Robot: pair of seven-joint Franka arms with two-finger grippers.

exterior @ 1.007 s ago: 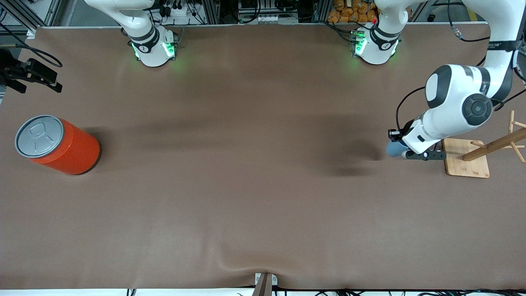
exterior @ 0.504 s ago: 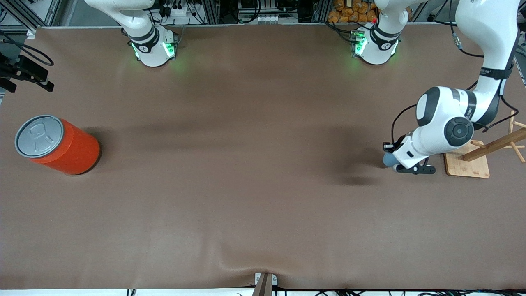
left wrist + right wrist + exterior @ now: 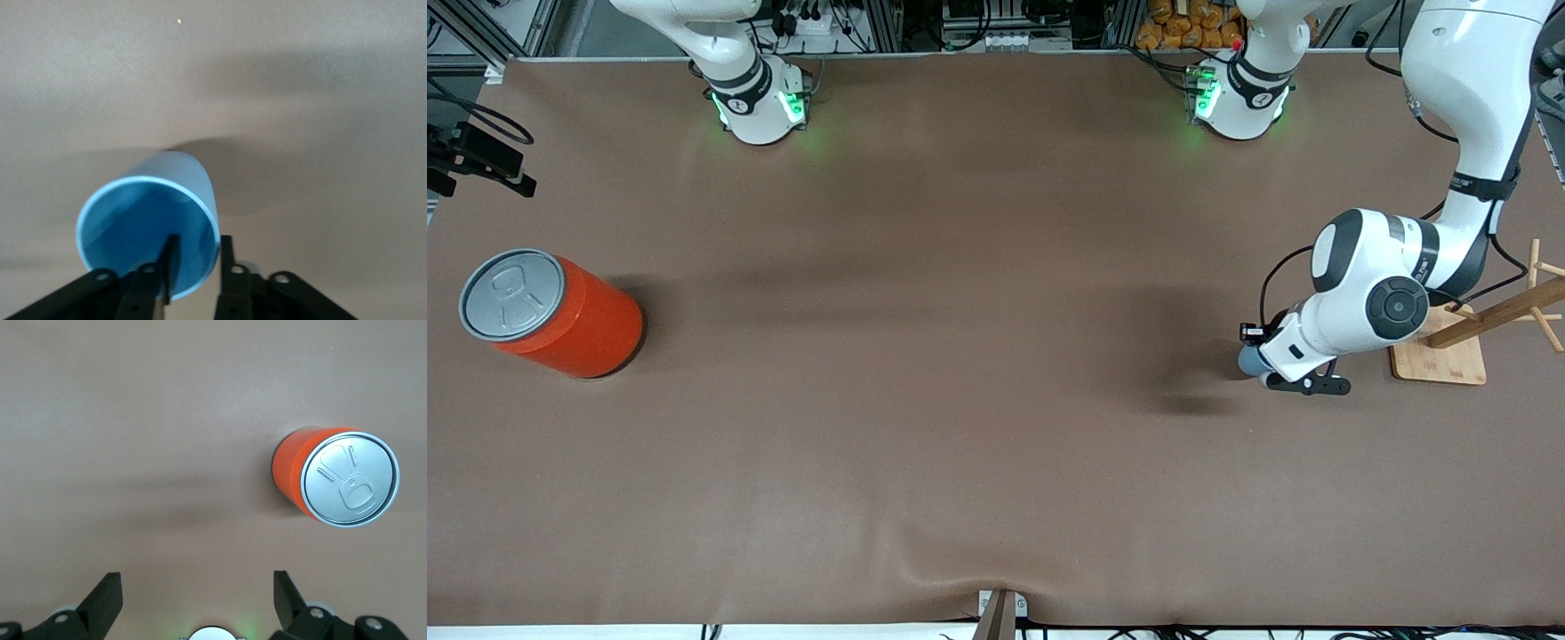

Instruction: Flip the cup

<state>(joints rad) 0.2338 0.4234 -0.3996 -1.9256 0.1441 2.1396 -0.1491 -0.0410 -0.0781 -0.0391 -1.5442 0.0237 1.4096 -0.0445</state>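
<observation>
The small light-blue cup (image 3: 1248,359) stands on the table at my left gripper (image 3: 1267,372), beside the wooden stand. In the left wrist view the cup (image 3: 150,217) is upright with its open mouth toward the camera. My left gripper (image 3: 198,257) is opening around the cup's wall at the rim, one finger inside and one outside. My right gripper (image 3: 197,600) is open and empty, high over the right arm's end of the table; it shows as a black shape (image 3: 482,160) at the edge of the front view.
A large orange can (image 3: 551,311) with a grey lid stands at the right arm's end and also shows in the right wrist view (image 3: 337,477). A wooden rack (image 3: 1494,311) on a square board (image 3: 1440,360) stands at the left arm's end, close to the left arm.
My left arm has carried the cup away from the wooden stand, toward the table's middle and lower in the front view. My right gripper has drifted slightly toward the table's edge.
</observation>
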